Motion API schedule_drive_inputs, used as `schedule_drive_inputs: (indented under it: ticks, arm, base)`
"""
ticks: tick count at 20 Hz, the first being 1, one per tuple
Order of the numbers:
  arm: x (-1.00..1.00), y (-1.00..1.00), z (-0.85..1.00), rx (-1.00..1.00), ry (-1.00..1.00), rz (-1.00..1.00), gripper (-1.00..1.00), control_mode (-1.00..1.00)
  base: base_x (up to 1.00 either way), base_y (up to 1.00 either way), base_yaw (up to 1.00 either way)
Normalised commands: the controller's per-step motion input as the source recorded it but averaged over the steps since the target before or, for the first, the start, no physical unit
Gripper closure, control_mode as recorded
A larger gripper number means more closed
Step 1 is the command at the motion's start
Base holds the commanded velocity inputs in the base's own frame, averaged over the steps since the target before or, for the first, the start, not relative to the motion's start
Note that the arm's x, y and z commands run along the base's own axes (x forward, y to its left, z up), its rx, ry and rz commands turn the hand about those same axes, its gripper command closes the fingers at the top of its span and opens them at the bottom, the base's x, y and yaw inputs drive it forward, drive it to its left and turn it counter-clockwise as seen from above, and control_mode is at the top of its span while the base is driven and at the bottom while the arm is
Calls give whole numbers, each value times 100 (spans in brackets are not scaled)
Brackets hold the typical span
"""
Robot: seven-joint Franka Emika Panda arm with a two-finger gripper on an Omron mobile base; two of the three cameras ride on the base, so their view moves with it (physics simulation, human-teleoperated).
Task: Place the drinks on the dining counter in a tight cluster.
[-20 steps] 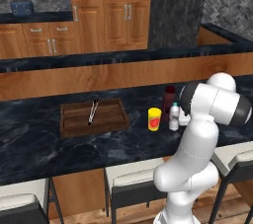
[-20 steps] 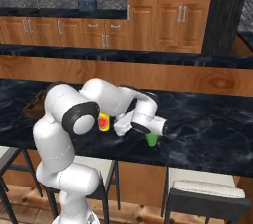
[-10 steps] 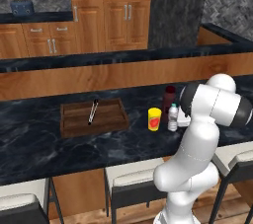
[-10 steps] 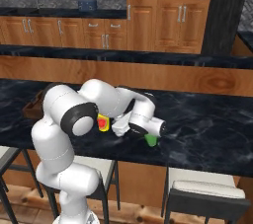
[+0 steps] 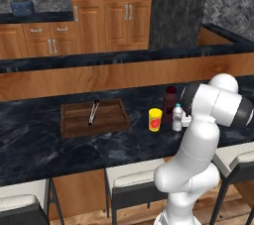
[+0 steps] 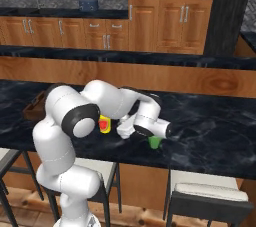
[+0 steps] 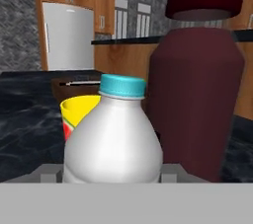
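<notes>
A short clear bottle with a light-blue cap (image 7: 113, 144) stands between my fingertips (image 7: 49, 171), and my gripper (image 7: 111, 171) is shut on it. The same clear bottle (image 5: 177, 117) stands upright on the black marble dining counter (image 5: 74, 154), with my hand (image 5: 185, 118) just right of it. A dark maroon bottle (image 7: 197, 85) stands close behind it. From the left base the maroon bottle (image 5: 170, 102) is just beyond the clear one. The arm covers both bottles in the right base view.
A yellow cup (image 5: 155, 119) with a red mark stands just left of the bottles. A wooden tray (image 5: 94, 117) holding a utensil lies further left. A green object (image 6: 154, 142) sits under my wrist. The wood-panelled riser (image 5: 99, 78) runs behind, and stools (image 5: 134, 182) stand below.
</notes>
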Motion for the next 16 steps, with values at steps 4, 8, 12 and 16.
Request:
schedule_drive_inputs:
  ticks: [4, 8, 12, 16]
  arm:
    - [-8, -8, -13, 0, 0, 0, -100, -100]
    - [0, -3, 0, 0, 0, 0, -100, -100]
    - [-15, 0, 0, 0, 0, 0, -100, -100]
    - [-21, 0, 0, 0, 0, 0, -100, -100]
  base:
    - [0, 0, 0]
    - [0, 0, 0]
    - [0, 0, 0]
    - [0, 0, 0]
